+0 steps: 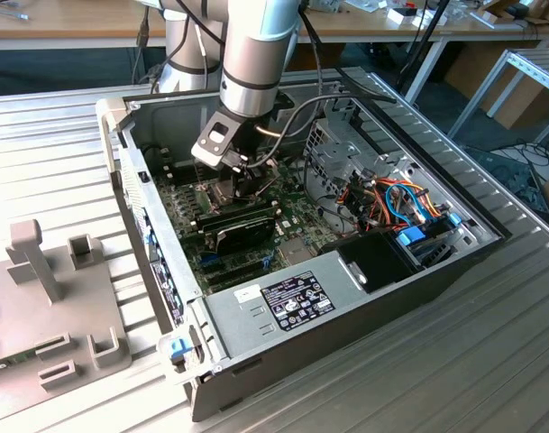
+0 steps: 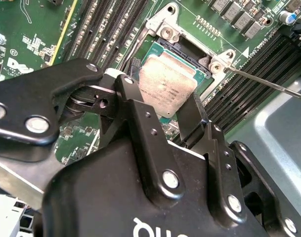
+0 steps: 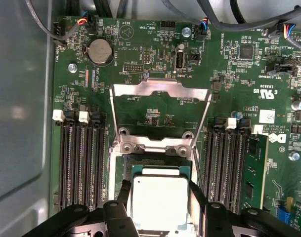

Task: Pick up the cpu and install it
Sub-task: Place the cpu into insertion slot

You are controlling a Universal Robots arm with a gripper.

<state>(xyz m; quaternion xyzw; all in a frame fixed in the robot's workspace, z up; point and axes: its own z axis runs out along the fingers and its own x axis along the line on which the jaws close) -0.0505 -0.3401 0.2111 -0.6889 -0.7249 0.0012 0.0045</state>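
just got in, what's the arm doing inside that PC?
The arm is down inside the open computer case, its gripper over the motherboard. Its fingers grip the cpu by two opposite edges, right over the socket, apparently not seated yet. The hinged socket frame stands open.

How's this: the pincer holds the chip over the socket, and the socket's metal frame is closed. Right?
Not quite. The metal frame is flipped open, as the first wrist view shows. The pincer does hold the chip over the socket.
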